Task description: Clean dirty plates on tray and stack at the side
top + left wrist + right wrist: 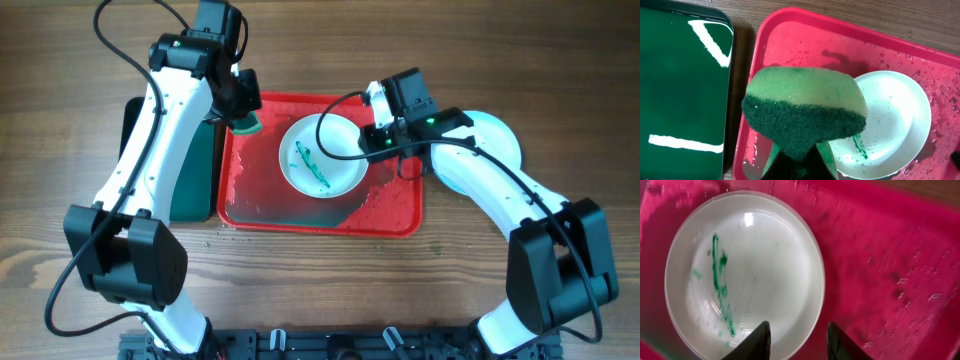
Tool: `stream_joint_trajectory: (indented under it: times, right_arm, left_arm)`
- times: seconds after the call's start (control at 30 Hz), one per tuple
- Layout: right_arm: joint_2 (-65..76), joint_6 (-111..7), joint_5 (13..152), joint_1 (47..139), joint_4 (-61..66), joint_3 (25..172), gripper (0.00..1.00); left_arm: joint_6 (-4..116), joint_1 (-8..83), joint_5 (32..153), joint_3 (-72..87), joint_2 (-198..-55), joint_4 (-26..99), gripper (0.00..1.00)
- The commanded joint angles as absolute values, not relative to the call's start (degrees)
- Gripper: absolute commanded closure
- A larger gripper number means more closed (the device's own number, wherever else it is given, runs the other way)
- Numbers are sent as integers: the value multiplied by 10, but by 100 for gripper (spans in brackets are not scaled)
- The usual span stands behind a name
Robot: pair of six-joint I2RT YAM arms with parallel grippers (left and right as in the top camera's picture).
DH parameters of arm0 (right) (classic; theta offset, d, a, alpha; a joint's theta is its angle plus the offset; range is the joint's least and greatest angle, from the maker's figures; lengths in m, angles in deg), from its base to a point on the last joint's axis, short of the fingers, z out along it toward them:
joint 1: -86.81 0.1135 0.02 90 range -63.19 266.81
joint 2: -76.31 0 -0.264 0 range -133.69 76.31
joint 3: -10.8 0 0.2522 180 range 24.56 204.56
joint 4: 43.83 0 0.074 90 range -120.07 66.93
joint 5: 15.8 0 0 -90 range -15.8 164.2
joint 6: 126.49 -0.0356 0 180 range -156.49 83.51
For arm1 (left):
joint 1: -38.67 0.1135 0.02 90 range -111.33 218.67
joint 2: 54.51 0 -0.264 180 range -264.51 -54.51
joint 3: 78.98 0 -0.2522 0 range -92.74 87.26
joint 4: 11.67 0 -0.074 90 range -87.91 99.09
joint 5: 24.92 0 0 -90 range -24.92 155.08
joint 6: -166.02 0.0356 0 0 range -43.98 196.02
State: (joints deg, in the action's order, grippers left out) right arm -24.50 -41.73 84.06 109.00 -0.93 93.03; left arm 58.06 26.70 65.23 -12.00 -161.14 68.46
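A single dirty plate point(322, 152) lay in the red tray point(400, 215), near its middle. It was white and round, and a teal-green smear point(720, 285) ran across its middle with smaller flecks beside it. The tray's floor around the plate was wet, with droplets scattered over its right side.

The left fingers point(796, 169) were pressed together on the lower end of a green sponge point(805, 112). It had a pale green upper layer and a dark, coarse scouring layer beneath. In the overhead view the sponge hung over the tray's far left corner, apart from the plate.

The right fingers point(757, 342) stood spread. In the right wrist view one was over the plate's near edge and the other over the bare tray, with the rim passing between them. Whether either touched the plate could not be told.

A dark green tray point(195, 180) sat just beside the red one on its left. A pale aqua plate point(497, 135) rested on the wooden worktop point(320, 290) just right of the red tray, partly hidden under the right arm point(480, 180).
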Motion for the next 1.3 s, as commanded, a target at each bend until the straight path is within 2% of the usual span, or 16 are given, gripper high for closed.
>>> stream_joint_trajectory:
  times: [0.0,0.17,0.37,0.43,0.5,0.53,0.57,0.63,0.77,0.9,1.13,1.27]
  right_arm:
    - [-289,-376,817,1086,-37,944,63]
    - [-346,-365,880,1082,-38,973,63]
    - [-432,-353,880,1081,8,1041,65]
    - [-432,-355,880,1081,30,1042,76]
    - [-432,-390,881,1081,72,1056,94]
    - [-432,-413,888,1081,96,1066,96]
    - [-432,-448,897,1081,120,1078,96]
    - [-432,-590,908,1081,144,1085,96]
    - [-432,-706,923,1081,132,1085,96]
    - [-448,-742,939,1101,112,1083,96]
    - [-469,-739,978,1117,105,1083,96]
    - [-469,-733,979,1117,105,1083,96]
  left_arm:
    - [571,268,657,-120,-1616,682,96]
    - [571,268,657,-120,-1616,680,96]
    - [571,268,657,-120,-1616,677,96]
    - [571,268,657,-120,-1616,676,96]
    - [571,268,657,-120,-1616,676,96]
    - [571,268,657,-120,-1616,676,96]
    - [571,268,657,-120,-1616,676,96]
    - [569,268,657,-120,-1616,676,96]
    - [560,268,657,-120,-1619,674,96]
    - [560,268,658,-120,-1637,674,96]
    - [563,247,658,-120,-1705,628,96]
    - [628,218,663,-120,-1772,610,96]
